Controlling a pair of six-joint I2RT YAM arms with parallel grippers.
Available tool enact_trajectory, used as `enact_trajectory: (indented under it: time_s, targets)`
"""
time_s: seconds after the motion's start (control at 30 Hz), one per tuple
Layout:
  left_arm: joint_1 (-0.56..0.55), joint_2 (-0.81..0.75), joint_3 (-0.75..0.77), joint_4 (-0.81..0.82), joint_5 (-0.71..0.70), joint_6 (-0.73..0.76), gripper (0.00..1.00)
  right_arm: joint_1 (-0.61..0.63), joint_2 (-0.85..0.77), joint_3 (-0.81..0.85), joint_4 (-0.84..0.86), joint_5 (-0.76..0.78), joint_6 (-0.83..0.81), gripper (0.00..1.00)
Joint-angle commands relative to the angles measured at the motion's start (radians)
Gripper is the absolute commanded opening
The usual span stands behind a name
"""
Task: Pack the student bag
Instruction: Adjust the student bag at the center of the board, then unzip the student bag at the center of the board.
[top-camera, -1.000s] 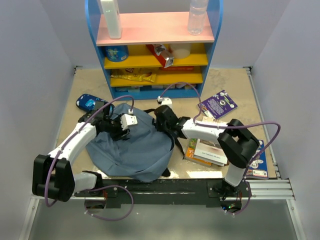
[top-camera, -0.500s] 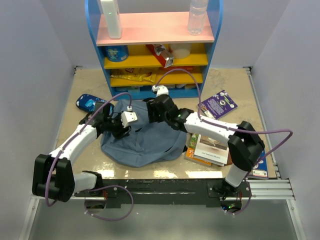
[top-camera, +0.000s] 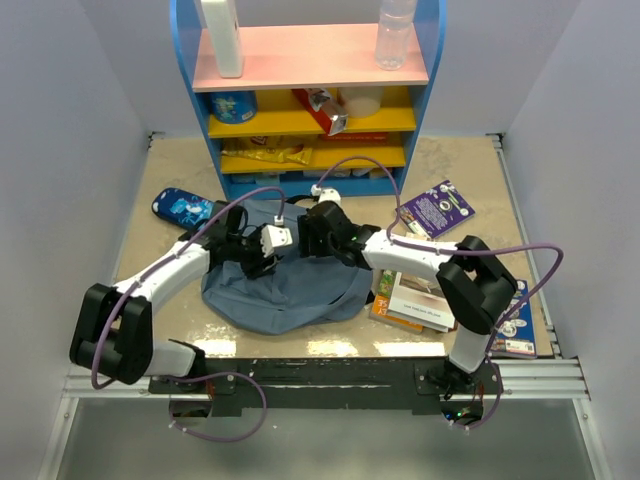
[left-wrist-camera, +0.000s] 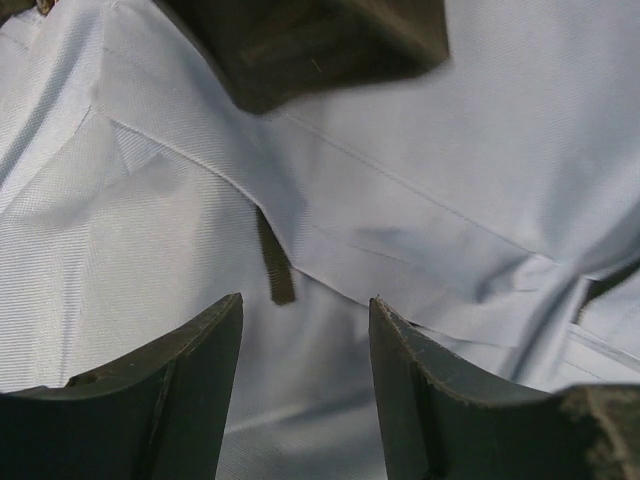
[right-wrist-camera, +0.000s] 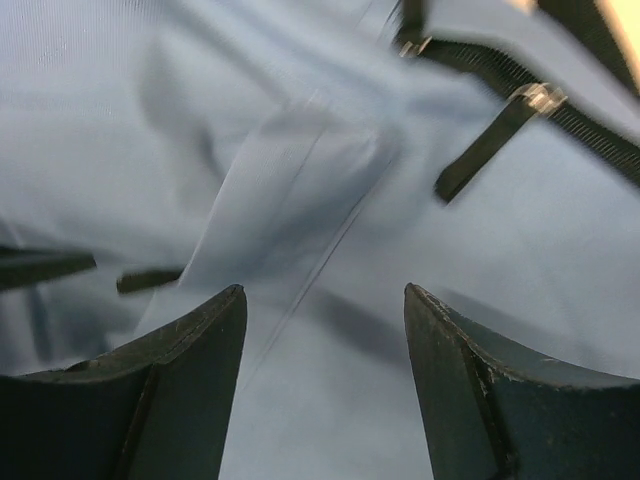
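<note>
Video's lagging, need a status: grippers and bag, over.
Left gripper open over student bag. Right gripper open, nothing held. Bag slumped mid-table between both arms. Books beside right arm, not blocking.

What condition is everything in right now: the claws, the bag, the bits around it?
student bag: slumped, crumpled on the table; zip unclear.
left gripper: open, over the bag's fabric.
right gripper: open, over the bag's fabric.
bottle: upright on the top shelf.
books: stacked flat beside the bag.

Plain grey walls (top-camera: 60, 150); beige speckled tabletop (top-camera: 460, 170); blue shelf unit (top-camera: 310, 55), pink top, yellow shelves.
</note>
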Motion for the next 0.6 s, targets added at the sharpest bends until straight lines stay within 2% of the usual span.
enact_trajectory:
  time_s: [0.0,0.23,0.4,0.57]
  targets:
    - [-0.012,0.03,-0.007,0.106,-0.04,0.011,0.57,-0.038,-0.021,0.005,0.083,-0.019,0.058,0.67]
    - [-0.015,0.085,-0.018,0.16,-0.095,0.062,0.55,-0.08,-0.002,-0.012,0.072,-0.047,0.064,0.66]
    - [-0.043,0.112,-0.001,0.135,-0.098,0.077,0.55,-0.087,0.012,-0.035,0.089,-0.067,0.072,0.66]
    - [-0.083,0.07,-0.027,0.158,-0.118,0.059,0.58,-0.087,0.015,-0.049,0.103,-0.082,0.075,0.66]
